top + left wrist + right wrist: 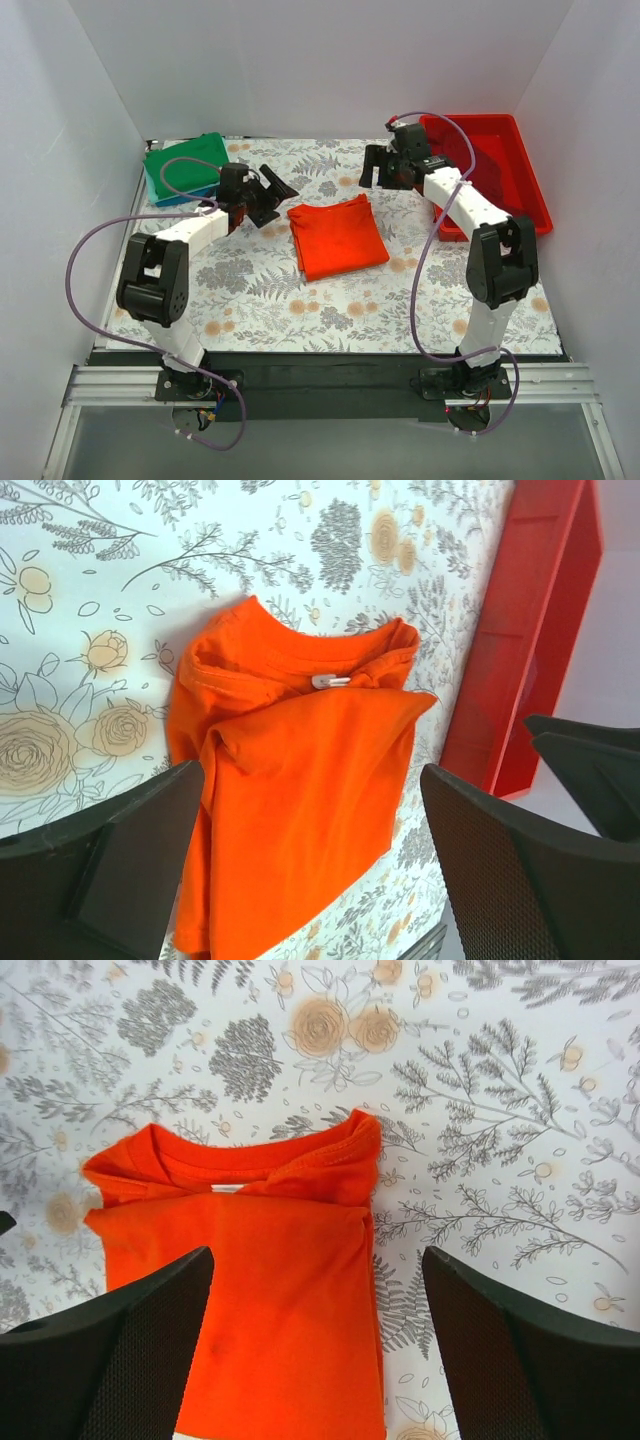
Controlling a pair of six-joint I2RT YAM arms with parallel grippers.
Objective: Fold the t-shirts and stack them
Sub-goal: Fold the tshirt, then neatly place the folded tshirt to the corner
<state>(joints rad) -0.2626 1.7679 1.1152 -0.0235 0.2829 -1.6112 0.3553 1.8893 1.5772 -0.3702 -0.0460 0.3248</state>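
A bright orange-red t-shirt (336, 238) lies folded into a rectangle in the middle of the table, collar toward the back. It also shows in the left wrist view (300, 780) and the right wrist view (260, 1300). A folded green t-shirt (187, 164) lies on a blue one (172, 199) at the back left. My left gripper (276, 197) is open and empty, just left of the orange shirt's collar end. My right gripper (376, 170) is open and empty, above the table behind the shirt's right corner. A dark red shirt is in the red bin.
A red plastic bin (497, 170) stands at the back right, behind my right arm; its wall shows in the left wrist view (530, 630). The floral tablecloth (300, 300) covers the table. White walls close in the left, back and right sides.
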